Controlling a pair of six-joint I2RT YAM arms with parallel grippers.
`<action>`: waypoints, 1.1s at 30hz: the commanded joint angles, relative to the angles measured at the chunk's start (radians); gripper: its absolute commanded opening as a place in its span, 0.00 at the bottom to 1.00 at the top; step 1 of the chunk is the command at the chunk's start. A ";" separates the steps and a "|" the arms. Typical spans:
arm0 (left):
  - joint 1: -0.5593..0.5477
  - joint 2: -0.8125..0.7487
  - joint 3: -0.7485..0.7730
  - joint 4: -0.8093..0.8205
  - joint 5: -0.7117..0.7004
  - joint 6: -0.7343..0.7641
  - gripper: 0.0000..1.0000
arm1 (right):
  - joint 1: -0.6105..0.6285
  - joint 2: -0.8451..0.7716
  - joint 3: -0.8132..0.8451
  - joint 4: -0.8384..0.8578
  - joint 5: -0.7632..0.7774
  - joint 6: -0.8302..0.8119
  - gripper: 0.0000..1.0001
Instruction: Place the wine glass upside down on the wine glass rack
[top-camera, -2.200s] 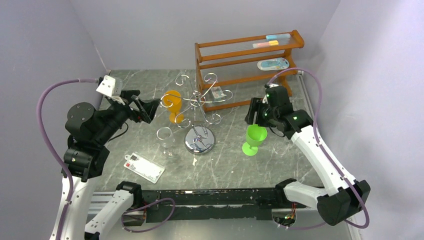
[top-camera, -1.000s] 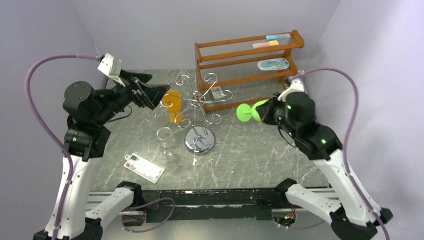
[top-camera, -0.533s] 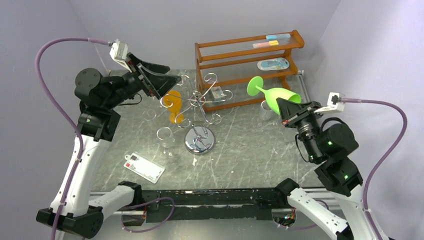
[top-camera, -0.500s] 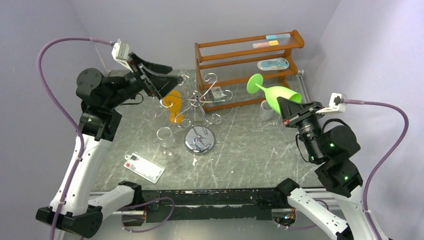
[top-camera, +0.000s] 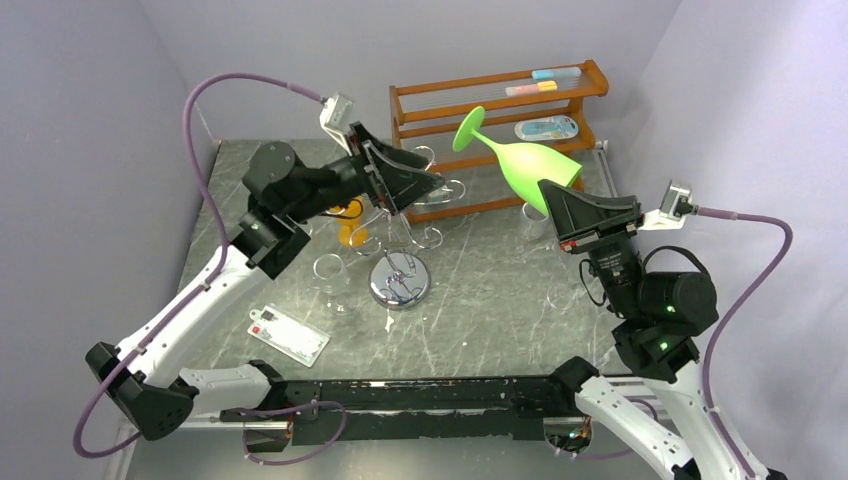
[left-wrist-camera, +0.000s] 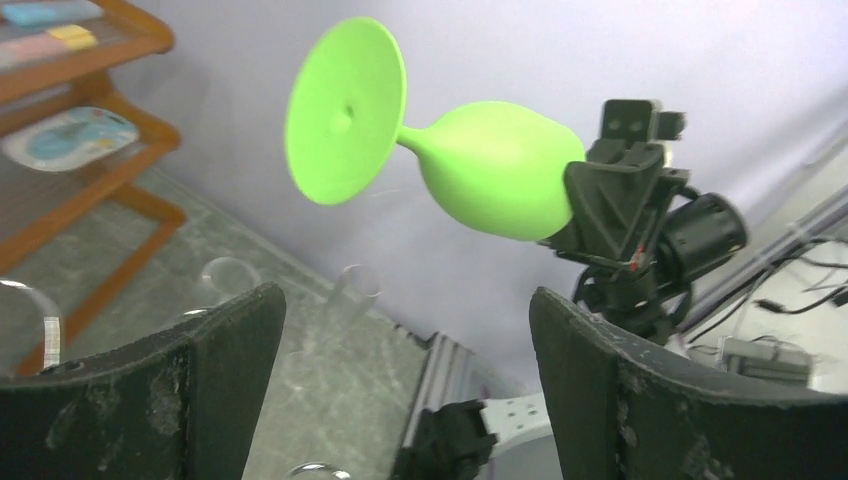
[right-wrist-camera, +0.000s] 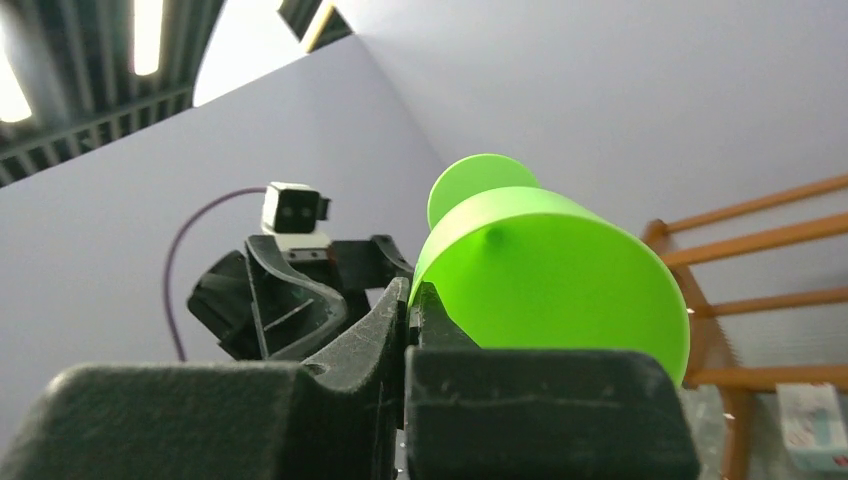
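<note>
My right gripper (top-camera: 556, 200) is shut on the rim of the green wine glass (top-camera: 525, 163) and holds it high in the air, tilted, with its foot pointing up and to the left. In the right wrist view the bowl (right-wrist-camera: 560, 280) sits beside the closed jaws of the right gripper (right-wrist-camera: 410, 300). My left gripper (top-camera: 432, 185) hangs open above the chrome wine glass rack (top-camera: 400, 280), facing the glass and apart from it. The left wrist view shows the green glass (left-wrist-camera: 480, 180) beyond the wide-open left gripper (left-wrist-camera: 405, 330). The left arm hides part of the rack's arms.
An orange glass (top-camera: 350, 228) stands on the table at the rack's left side. A clear glass (top-camera: 331, 283) stands left of the rack base, and another (top-camera: 560, 292) to its right. A brown wooden shelf (top-camera: 500, 110) stands at the back. A flat packet (top-camera: 288, 335) lies near the front left.
My right arm lifted the green glass off the table and turned it foot-up and higher. My left arm swung from the left side over the rack toward the glass, staying open.
</note>
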 joint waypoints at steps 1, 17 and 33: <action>-0.107 -0.034 -0.087 0.274 -0.220 -0.179 0.96 | 0.004 0.027 -0.034 0.239 -0.073 0.051 0.00; -0.322 0.066 -0.114 0.644 -0.646 -0.341 0.84 | 0.004 0.163 -0.071 0.547 -0.221 0.094 0.00; -0.429 0.162 -0.128 1.014 -0.857 -0.186 0.49 | 0.005 0.182 -0.128 0.605 -0.281 0.181 0.00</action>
